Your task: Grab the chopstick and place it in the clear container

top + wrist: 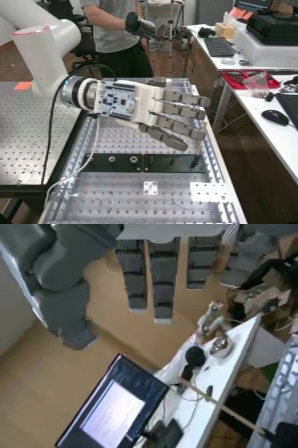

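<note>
The hand (149, 107) is above the perforated bench, its dark grey fingers straight and spread toward the right of the high view. In the wrist view the hand (163, 279) has straight fingers and a thumb hanging down, holding nothing. A thin wooden chopstick (227, 410) slants there, apart from the fingers, with its lower end at a dark block. What looks like the same chopstick (199, 147) stands upright at the right end of a black holder bar (169, 163), close beside the lowest finger.
The black bar lies across the bench (113, 192), with small metal fittings on its left half. White perforated plates (209, 192) lie nearer the bench's near end. To the right is a white table with a red tray (235, 80), a mouse (275, 117) and a keyboard.
</note>
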You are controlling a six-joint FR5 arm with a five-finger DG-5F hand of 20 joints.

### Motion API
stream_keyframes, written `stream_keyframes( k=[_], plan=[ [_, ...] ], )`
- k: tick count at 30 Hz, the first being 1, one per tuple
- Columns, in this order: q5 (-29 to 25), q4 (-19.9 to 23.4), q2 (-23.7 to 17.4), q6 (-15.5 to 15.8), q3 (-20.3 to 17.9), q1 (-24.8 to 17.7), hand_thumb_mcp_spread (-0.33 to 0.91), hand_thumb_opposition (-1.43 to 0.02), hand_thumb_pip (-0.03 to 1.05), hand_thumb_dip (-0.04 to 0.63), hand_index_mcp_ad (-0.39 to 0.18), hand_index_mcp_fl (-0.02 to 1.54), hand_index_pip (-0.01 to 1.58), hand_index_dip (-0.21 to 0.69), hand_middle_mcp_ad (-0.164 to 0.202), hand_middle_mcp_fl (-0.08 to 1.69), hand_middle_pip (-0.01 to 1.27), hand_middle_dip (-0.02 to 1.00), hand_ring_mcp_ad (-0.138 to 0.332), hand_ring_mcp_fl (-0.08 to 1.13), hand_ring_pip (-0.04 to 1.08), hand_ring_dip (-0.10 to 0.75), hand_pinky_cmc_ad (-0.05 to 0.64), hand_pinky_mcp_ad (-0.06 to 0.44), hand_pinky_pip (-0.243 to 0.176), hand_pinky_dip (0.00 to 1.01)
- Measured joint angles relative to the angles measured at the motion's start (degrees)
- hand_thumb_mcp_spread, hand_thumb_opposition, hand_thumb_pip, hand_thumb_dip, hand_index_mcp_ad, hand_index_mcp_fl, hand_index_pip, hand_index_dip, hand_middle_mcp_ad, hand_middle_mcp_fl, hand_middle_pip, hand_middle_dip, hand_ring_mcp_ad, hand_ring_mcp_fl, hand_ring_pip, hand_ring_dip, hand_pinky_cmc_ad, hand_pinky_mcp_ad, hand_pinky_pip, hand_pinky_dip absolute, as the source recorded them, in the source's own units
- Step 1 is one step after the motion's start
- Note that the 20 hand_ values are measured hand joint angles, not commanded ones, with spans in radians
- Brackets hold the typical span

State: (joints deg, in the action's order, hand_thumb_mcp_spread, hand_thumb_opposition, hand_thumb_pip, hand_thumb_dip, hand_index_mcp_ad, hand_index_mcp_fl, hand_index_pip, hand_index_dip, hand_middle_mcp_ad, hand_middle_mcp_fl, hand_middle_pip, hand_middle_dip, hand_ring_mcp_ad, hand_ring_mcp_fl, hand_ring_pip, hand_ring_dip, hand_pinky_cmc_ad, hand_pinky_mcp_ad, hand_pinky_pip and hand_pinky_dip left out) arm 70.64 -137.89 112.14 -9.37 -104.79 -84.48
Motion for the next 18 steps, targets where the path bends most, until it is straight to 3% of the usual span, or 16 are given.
stream_keyframes(
  k=[11, 15, 16, 18],
  plan=[
    [-4.6, -1.9, 6.3, -7.5, 5.2, -0.2, 0.35, -0.74, 0.78, 0.29, 0.014, 0.49, 0.66, 0.108, 0.093, 0.58, 0.23, 0.52, 0.15, 0.23, 0.11, 0.164, 0.265, 0.265, -0.089, 0.16],
    [-5.2, -3.7, 7.6, -8.6, 6.9, -0.2, 0.38, -0.76, 0.77, 0.29, 0.014, 0.49, 0.7, 0.079, 0.089, 0.59, 0.25, 0.53, 0.152, 0.25, 0.1, 0.168, 0.264, 0.265, -0.087, 0.15],
    [-5.4, -4.2, 8.0, -8.9, 7.4, -0.2, 0.38, -0.77, 0.76, 0.29, 0.012, 0.47, 0.75, 0.072, 0.093, 0.6, 0.26, 0.53, 0.152, 0.25, 0.1, 0.185, 0.264, 0.265, -0.066, 0.15],
    [-6.0, -4.8, 8.5, -9.3, 7.9, -0.3, 0.38, -0.77, 0.75, 0.29, 0.01, 0.38, 0.8, 0.049, 0.093, 0.59, 0.27, 0.53, 0.15, 0.26, 0.11, 0.194, 0.264, 0.265, -0.063, 0.15]
  ],
)
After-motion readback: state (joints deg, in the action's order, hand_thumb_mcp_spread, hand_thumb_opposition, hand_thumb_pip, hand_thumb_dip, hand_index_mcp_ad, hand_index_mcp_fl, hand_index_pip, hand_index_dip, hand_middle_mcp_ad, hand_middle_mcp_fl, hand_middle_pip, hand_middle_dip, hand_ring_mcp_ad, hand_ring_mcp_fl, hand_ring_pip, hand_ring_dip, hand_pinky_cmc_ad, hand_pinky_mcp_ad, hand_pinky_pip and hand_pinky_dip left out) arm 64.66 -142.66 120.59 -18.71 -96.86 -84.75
